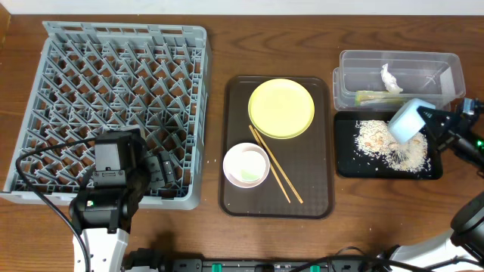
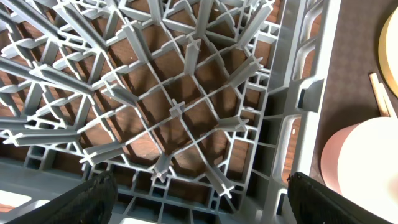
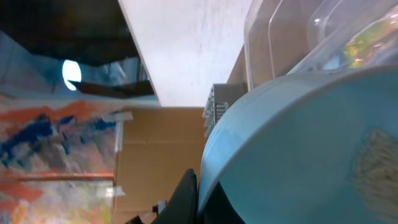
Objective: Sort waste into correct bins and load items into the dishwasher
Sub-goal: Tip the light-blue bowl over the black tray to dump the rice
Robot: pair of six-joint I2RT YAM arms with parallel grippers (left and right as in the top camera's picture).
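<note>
Light blue bowl (image 1: pixel 407 121): smooth, glossy, tipped on its side, mouth toward right gripper, over black tray (image 1: pixel 346 162) at table's 3 o'clock. Right gripper (image 1: pixel 425 115) clamped on bowl rim. Wrist view: grainy beige patch inside bowl.

Black tray: shallow, rectangular, holds scattered rice crumbs (image 1: pixel 374 134).

Clear tub (image 1: pixel 355 64), at tray's 12 o'clock: crumpled tissue (image 1: pixel 391 78), wrapper (image 1: pixel 370 96).

Brown tray (image 1: pixel 314 189), centre: yellow plate (image 1: pixel 281 108), white bowl (image 1: pixel 246 165), chopsticks (image 1: pixel 276 166).

Grey pegged dish rack (image 1: pixel 113 75), 9 o'clock. Left gripper (image 1: pixel 162 172) spread wide, holding nothing, above rack's 5 o'clock corner.
</note>
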